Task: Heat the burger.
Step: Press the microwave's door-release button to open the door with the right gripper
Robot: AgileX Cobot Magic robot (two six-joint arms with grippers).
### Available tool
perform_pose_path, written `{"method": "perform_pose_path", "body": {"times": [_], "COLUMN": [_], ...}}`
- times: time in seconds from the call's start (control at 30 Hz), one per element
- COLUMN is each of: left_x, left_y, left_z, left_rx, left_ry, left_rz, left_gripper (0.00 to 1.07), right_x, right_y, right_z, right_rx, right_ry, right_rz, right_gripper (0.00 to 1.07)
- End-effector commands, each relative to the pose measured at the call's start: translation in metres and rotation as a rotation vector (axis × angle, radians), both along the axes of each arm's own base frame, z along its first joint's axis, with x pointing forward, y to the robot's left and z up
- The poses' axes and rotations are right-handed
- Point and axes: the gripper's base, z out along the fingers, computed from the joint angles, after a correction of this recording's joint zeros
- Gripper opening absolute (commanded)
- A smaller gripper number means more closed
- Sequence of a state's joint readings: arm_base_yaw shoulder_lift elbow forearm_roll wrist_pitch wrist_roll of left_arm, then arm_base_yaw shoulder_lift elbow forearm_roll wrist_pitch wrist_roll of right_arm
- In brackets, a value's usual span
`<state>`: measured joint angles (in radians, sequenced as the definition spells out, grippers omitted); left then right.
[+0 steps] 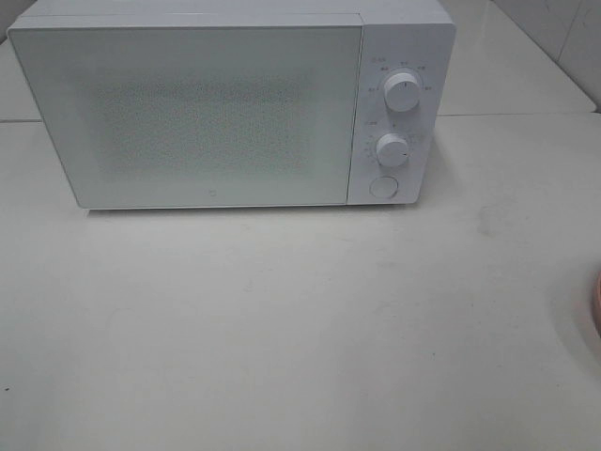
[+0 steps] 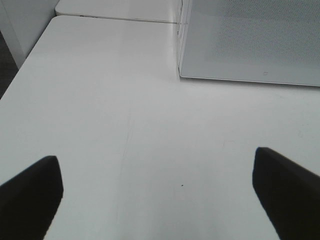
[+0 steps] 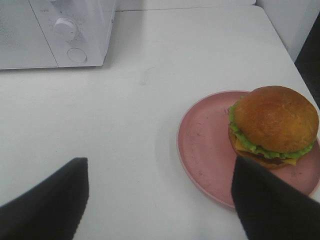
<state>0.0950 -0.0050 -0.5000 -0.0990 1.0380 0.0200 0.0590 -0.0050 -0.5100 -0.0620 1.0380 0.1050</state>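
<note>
1. The burger [image 3: 274, 125] is seated on the pink plate [image 3: 200, 145], at the right edge of the bench [image 1: 282, 329].
2. The right fingers [image 3: 270, 205] are spread, empty, just short of it.
3. The left fingers [image 2: 30, 195], likewise spread and empty, are well apart from it.

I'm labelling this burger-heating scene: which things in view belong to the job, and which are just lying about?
Job: burger; the pink plate under it; microwave, door shut.
Lying about: nothing loose that I can see, only the white table everything stands on.
</note>
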Motion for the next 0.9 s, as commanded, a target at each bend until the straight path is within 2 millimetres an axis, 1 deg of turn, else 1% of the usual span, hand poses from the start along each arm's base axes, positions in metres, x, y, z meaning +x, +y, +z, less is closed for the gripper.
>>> {"method": "perform_pose_path", "body": {"times": [0.03,0.47,0.57,0.6,0.73,0.77,0.83,0.87,0.9], "left_x": [-0.004,-0.004,-0.004,-0.004,-0.004,-0.004,-0.004,-0.004,-0.004], "left_y": [-0.001,-0.001,-0.001,-0.001,-0.001,-0.001,-0.001,-0.001,-0.001], "left_z": [0.0,0.0,0.0,0.0,0.0,0.0,0.0,0.0,0.0], "left_rx": [-0.003,-0.003,-0.003,-0.003,-0.003,-0.003,-0.003,-0.003,-0.003], "left_ry": [-0.036,-0.036,-0.036,-0.036,-0.036,-0.036,-0.036,-0.036,-0.036], "left_rz": [-0.002,-0.002,-0.002,-0.002,-0.002,-0.002,-0.002,-0.002,-0.002], "left_gripper": [0.98,0.98,0.98,0.98,0.98,0.98,0.98,0.98,0.98], "right_x": [-0.004,-0.003,-0.003,0.0,0.007,0.014,0.018,0.026,0.03], "right_y": [-0.001,-0.001,0.0,0.0,0.0,0.0,0.001,0.001,0.002], "right_z": [0.0,0.0,0.004,0.008,0.011,0.013,0.014,0.016,0.016], "right_rx": [0.004,0.003,0.007,0.019,0.021,0.019,0.018,0.017,0.016], "right_ry": [-0.031,-0.033,-0.044,-0.033,-0.004,0.014,0.017,0.028,0.037], "right_rz": [-0.011,-0.011,-0.012,-0.02,-0.022,-0.021,-0.021,-0.019,-0.018], "right_gripper": [0.76,0.76,0.76,0.76,0.76,0.76,0.76,0.76,0.76]}}
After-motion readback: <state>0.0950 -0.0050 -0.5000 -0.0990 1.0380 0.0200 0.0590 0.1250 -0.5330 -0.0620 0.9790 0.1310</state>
